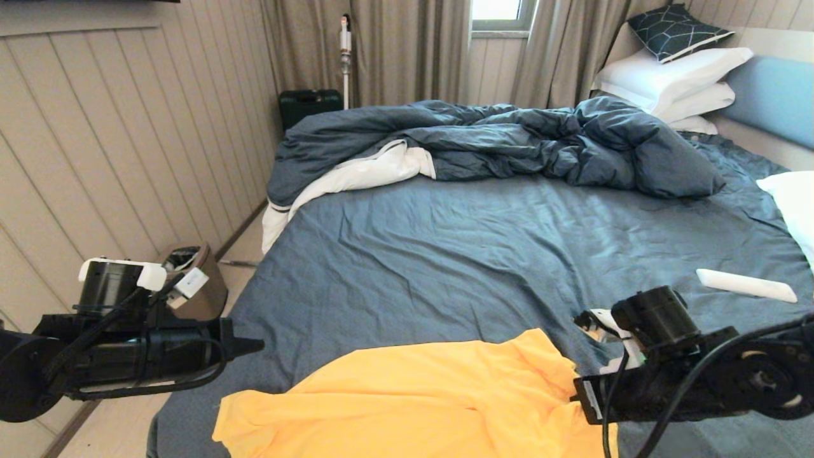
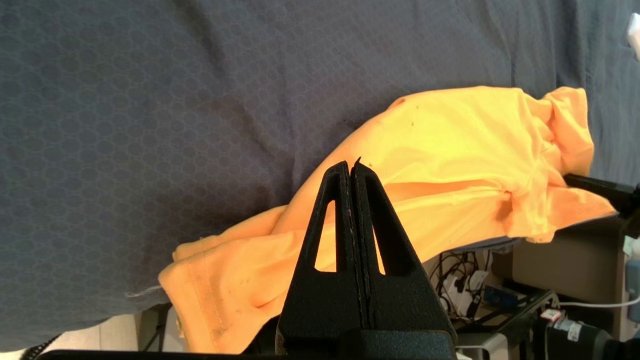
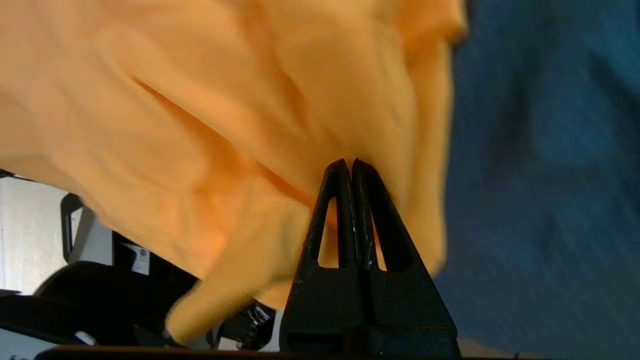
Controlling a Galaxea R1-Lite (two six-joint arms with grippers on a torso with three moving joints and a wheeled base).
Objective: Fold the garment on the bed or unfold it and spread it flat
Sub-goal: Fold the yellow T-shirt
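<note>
You have the garment [image 1: 413, 401] on the bed's [image 1: 445, 254] near edge, between the left gripper [image 1: 257, 346] and right gripper [image 1: 582, 397]. Duvet [image 1: 509, 143] lies bunched behind it, pillows [image 1: 674, 79] at far right, bin [image 1: 194, 280] on the floor left.

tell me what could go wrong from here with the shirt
1. The shirt lies at the bed's near edge, and in the left wrist view part of it hangs past the sheet, so a pull could drag it off.
2. The right gripper looks shut on the fabric while the left gripper is shut and empty; a one-sided pull may bunch it.
</note>
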